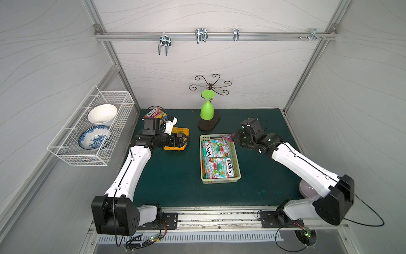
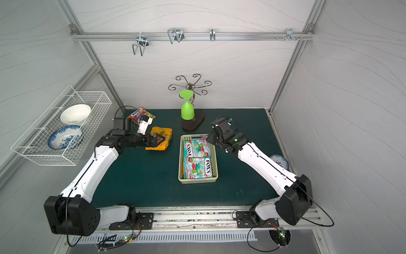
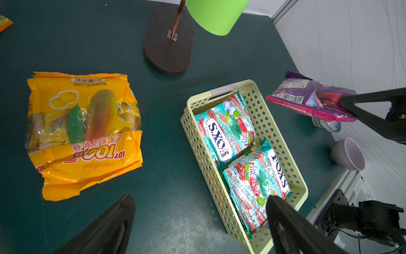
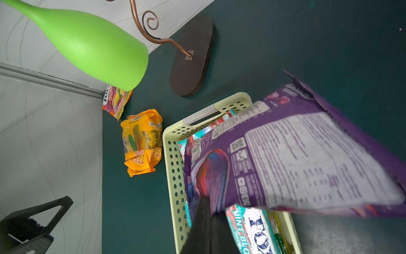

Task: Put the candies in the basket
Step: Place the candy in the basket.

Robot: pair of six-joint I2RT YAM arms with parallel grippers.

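Green mat (image 1: 171, 176), FOX'S candies (image 1: 217, 149) in basket (image 1: 220, 180)

On the dark green desk (image 1: 175, 176) we see a bright green goblet (image 1: 206, 111) upside down on a scrolled wire stand with a dark oval base (image 1: 214, 122). A white wire rack (image 1: 83, 157) on the left wall holds a white bowl (image 1: 102, 114) and a blue-patterned bowl (image 1: 93, 138). Metal hooks (image 1: 201, 35) hang from the back rail, and near the desk's right edge we spot a lilac bowl (image 3: 349, 154) and, in a top view, a blue-and-white dish (image 2: 280, 161).
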